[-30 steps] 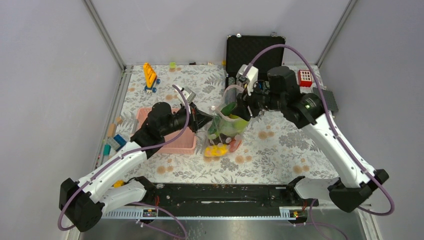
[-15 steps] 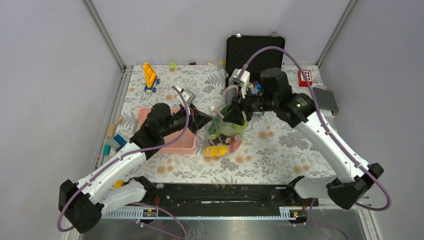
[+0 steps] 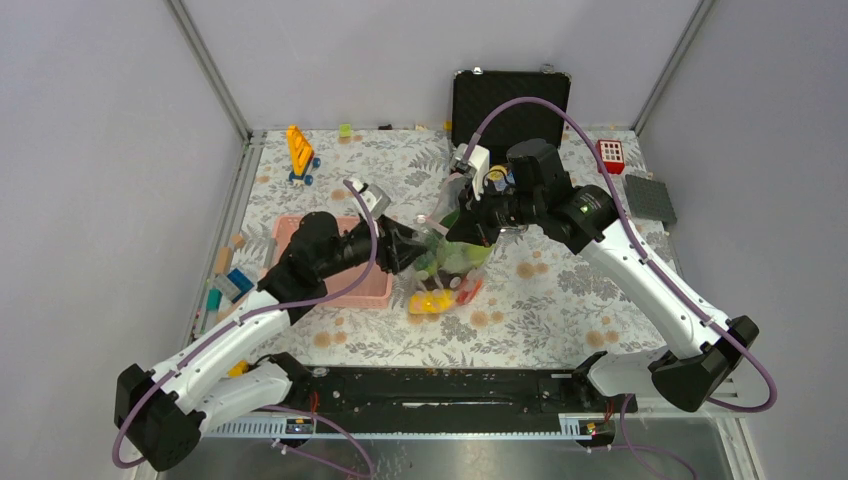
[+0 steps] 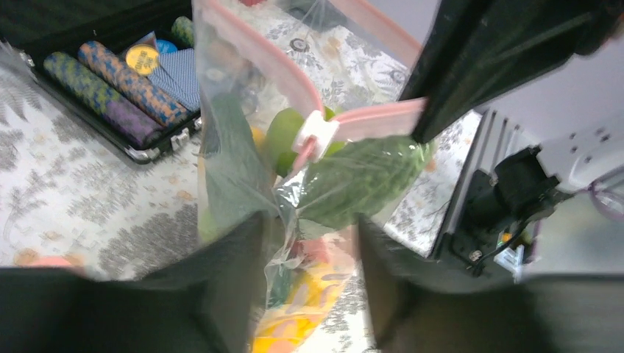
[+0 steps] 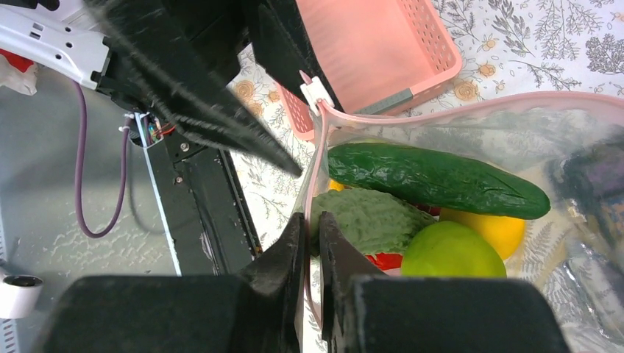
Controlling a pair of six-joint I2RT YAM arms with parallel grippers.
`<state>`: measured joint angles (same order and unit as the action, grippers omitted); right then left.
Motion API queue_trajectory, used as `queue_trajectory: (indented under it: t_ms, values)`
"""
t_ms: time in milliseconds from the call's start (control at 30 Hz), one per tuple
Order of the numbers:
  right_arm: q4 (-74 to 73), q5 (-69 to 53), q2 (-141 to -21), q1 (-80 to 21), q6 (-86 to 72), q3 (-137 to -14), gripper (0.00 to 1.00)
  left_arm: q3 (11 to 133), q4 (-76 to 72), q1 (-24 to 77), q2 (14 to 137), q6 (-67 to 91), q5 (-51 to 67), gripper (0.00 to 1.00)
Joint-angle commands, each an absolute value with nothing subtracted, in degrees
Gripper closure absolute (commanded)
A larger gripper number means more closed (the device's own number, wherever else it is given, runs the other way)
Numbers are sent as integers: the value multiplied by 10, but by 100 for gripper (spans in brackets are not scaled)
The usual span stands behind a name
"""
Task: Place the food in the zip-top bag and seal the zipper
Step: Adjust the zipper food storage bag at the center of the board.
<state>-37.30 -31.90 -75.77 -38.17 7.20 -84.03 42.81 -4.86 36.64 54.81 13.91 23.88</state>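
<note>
Swinging left, our right gripper (image 5: 310,220) has clenched the thin pale-pink zipper strip (image 5: 441,105) of the clear soft plastic bag (image 3: 450,250), which stands mid-table holding plastic toy food (image 5: 434,180), while our left gripper (image 4: 307,228) spreads its jaws around the film, so we judge sealing comes next.

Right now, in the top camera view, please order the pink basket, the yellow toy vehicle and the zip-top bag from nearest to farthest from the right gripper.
1. zip-top bag: at the right gripper itself, which pinches its mouth, mid-table.
2. pink basket: just beyond the bag, toward the left of the view.
3. yellow toy vehicle: far back-left corner of the table.
</note>
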Motion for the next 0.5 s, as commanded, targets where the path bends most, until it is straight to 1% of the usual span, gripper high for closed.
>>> queue_trajectory:
  t_ms: [0, 33, 67, 133, 300, 333, 467]
  values:
    - [-362, -321, -759, -385, 74, -841, 100, 415, -114, 367, 526, 125, 274, 37]
    - [-362, -332, -758, -386, 77, -841, 100, 413, -116, 366, 528, 123, 272, 29]
    - [-361, -342, -756, -385, 78, -842, 100, 410, -120, 366, 530, 121, 273, 24]
    - [-361, -360, -751, -385, 82, -842, 100, 407, -134, 362, 536, 116, 279, 18]
    - [-343, -386, -750, -386, 76, -839, 100, 400, -171, 341, 549, 74, 388, 18]
    - [-340, -396, -750, -386, 75, -839, 100, 403, -168, 341, 549, 60, 394, 18]
    - [-344, -403, -744, -385, 79, -832, 100, 399, -181, 328, 546, 30, 408, 26]
